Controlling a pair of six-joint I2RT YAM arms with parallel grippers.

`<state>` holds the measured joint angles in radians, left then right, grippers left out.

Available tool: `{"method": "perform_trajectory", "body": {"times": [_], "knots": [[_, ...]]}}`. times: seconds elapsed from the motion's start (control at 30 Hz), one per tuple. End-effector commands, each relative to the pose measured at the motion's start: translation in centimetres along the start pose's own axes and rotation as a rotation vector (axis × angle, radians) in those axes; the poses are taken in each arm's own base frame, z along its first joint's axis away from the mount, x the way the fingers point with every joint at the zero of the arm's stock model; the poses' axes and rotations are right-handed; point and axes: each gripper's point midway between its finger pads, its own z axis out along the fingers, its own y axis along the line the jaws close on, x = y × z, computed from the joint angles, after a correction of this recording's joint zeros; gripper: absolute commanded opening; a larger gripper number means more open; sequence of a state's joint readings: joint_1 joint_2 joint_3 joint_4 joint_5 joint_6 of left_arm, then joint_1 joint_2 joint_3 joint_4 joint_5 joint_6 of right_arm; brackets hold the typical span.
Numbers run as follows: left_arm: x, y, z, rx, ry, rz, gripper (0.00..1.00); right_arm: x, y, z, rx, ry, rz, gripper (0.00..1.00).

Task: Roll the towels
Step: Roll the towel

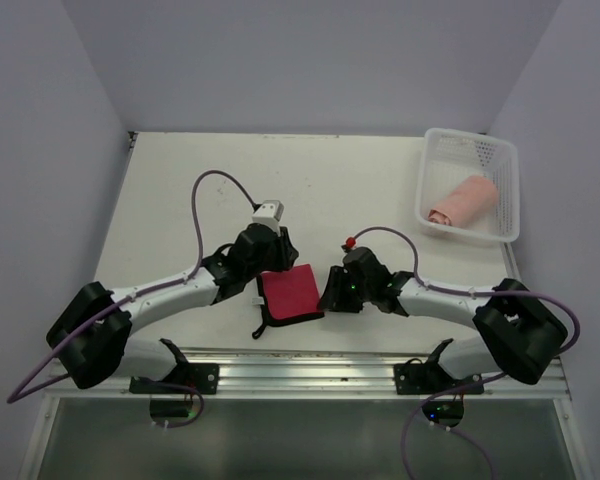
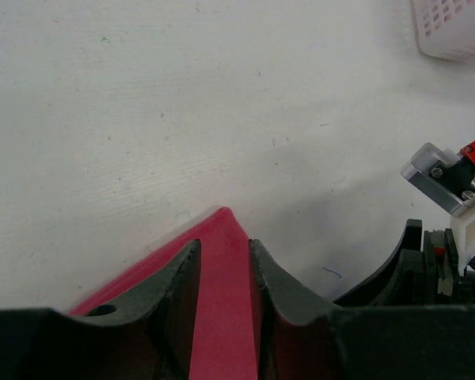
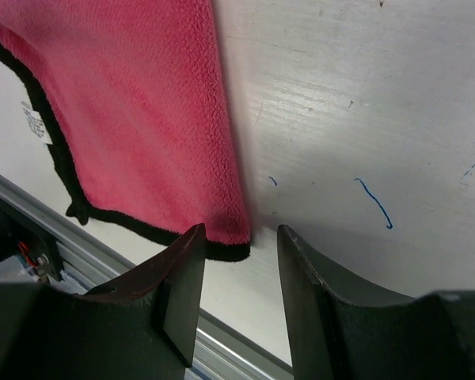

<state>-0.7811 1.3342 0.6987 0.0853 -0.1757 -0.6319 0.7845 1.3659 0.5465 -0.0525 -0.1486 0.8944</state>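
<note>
Bare table (image 1: 360, 180) lies open from the red cloth (image 1: 288, 293) back to the far wall (image 1: 310, 60) and across to the left wall (image 1: 40, 150). A white perforated basket (image 1: 507, 190) holding a rolled pink towel (image 1: 464, 200) blocks the far right corner. The left gripper (image 2: 224, 247) hovers over the cloth's far left corner. The right gripper (image 3: 239, 231), fingers apart, crowds its near right corner. Only a narrow strip separates the cloth from the metal rail (image 1: 310, 362)

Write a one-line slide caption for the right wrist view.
Right gripper open at a corner of the black-trimmed red cloth lying on the white table.
</note>
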Motion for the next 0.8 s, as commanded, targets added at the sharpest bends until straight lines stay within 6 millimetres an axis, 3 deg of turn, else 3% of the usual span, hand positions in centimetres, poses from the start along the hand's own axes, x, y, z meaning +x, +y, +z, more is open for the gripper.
{"method": "perform_trajectory", "body": {"times": [0.0, 0.13, 0.43, 0.67, 0.77], "knots": [[-1.2, -1.6, 0.3, 0.049, -0.01, 0.021, 0.34, -0.4, 1.0, 0.7, -0.057, -0.017, 0.021, 0.45], [-1.1, -2.2, 0.5, 0.073, 0.01, 0.014, 0.35, 0.4, 0.2, 1.3, -0.04, 0.006, 0.021, 0.44], [-0.4, -2.5, 1.3, 0.075, 0.053, 0.018, 0.36, 1.1, -1.3, 1.6, -0.002, 0.021, 0.012, 0.28], [1.1, -2.6, 2.0, 0.074, 0.14, 0.043, 0.37, 0.9, -1.3, 2.0, -0.024, -0.004, -0.004, 0.01], [1.8, -3.3, 3.3, 0.083, 0.179, 0.038, 0.36, 1.0, -1.7, 2.5, -0.013, -0.002, -0.006, 0.0]]}}
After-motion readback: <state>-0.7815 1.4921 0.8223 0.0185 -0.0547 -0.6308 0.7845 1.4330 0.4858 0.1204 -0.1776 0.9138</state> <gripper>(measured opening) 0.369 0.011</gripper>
